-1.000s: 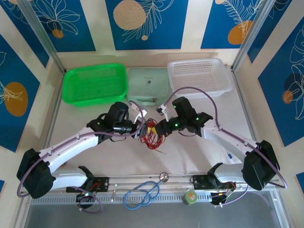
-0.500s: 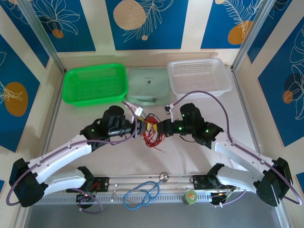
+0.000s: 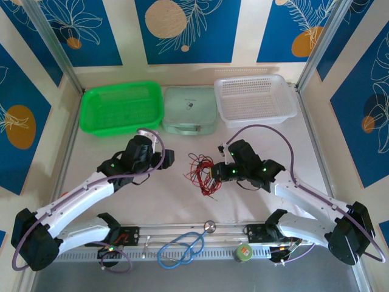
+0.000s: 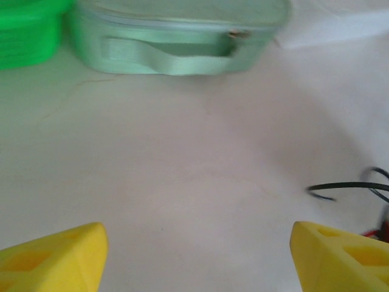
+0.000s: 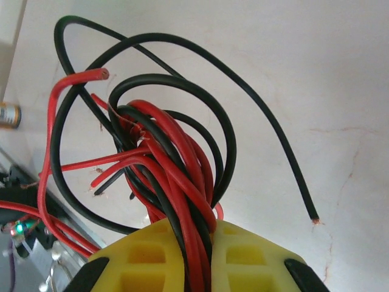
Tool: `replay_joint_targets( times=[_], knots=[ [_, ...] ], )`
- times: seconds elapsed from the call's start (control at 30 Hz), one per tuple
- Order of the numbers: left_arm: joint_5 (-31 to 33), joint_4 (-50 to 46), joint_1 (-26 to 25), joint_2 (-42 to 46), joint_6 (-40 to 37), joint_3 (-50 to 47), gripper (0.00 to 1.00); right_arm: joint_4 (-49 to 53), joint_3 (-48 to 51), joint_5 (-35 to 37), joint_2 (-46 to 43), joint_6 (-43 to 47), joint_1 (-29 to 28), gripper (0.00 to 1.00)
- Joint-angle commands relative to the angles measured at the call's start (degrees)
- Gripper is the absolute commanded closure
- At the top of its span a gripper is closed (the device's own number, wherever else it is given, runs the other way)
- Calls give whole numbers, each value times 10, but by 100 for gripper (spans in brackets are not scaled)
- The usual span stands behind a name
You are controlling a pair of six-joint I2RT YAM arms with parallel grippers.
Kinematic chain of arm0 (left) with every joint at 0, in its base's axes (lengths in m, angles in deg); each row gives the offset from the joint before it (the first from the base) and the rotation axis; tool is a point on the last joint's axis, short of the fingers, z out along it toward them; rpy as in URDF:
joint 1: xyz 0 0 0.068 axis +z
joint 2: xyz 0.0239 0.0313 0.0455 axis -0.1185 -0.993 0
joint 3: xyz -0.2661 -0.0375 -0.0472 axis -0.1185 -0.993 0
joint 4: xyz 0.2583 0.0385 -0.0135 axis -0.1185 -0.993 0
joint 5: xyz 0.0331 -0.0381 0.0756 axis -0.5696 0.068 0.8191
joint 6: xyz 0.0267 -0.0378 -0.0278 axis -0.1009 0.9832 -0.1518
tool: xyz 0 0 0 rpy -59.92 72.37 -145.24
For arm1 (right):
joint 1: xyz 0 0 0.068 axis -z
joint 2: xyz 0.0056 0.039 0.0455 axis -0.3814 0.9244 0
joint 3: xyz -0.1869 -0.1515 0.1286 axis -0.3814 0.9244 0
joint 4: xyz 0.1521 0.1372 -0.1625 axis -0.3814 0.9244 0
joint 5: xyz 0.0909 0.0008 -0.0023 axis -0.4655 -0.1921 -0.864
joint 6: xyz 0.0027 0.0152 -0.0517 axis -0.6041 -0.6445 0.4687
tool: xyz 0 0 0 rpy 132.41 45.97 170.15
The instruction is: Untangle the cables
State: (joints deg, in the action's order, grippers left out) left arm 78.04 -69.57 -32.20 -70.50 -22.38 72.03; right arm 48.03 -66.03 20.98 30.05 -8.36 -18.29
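Note:
The cables (image 3: 198,171) are a tangled bunch of thin red and black wires at the table's middle. My right gripper (image 3: 214,173) is shut on the bundle from the right. In the right wrist view several red and black strands (image 5: 164,158) run between the yellow fingers (image 5: 255,261), and one loose black end curves off to the right. My left gripper (image 3: 168,158) stands open to the left of the bundle, apart from it. Its yellow fingertips (image 4: 55,258) sit wide over bare table, with a black wire loop (image 4: 349,186) at the right edge.
A green basket (image 3: 121,108), a mint zip case (image 3: 189,109) and a white basket (image 3: 255,97) line the back. A blue stethoscope (image 3: 182,246) and a small green tube (image 3: 244,252) lie by the near rail.
The left gripper has opened, let go of the wires and drawn back to the left. The bundle stays in the right gripper and now hangs lower.

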Motion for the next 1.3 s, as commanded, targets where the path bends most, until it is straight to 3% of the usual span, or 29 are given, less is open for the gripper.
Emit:
replay_joint_targets(
  times=[0.0, 0.07, 0.17, 0.47, 0.57, 0.77, 0.83, 0.93, 1.03, 1.27],
  knots=[
    [-191, 33, 3, -27, -78, 59, 22, 13, -44, -53, -7, 132, 5, 100],
    [-285, 33, 0, -61, -96, 85, 21, 19, -59, -70, -5, 173, 13, 100],
    [-355, 17, -16, -107, -117, 119, 22, 21, -76, -94, 3, 214, 19, 100],
    [-376, -26, -62, -189, -158, 153, 27, 25, -100, -140, 34, 272, 38, 100],
    [-364, -19, -63, -186, -158, 149, 42, 27, -99, -145, 32, 275, 48, 100],
    [-349, -3, -63, -177, -156, 140, 87, 22, -89, -154, 18, 262, 60, 100],
    [-331, 1, -63, -173, -152, 135, 100, 18, -84, -157, 11, 245, 62, 94],
    [-285, 10, -62, -159, -139, 123, 100, 16, -74, -171, 1, 225, 63, 75],
    [-260, 33, -62, -140, -118, 106, 100, -2, -53, -182, -10, 198, 61, 67],
    [-247, 105, -62, -115, -59, 67, 100, -23, -38, -137, 13, 139, 26, 72]
  ],
)
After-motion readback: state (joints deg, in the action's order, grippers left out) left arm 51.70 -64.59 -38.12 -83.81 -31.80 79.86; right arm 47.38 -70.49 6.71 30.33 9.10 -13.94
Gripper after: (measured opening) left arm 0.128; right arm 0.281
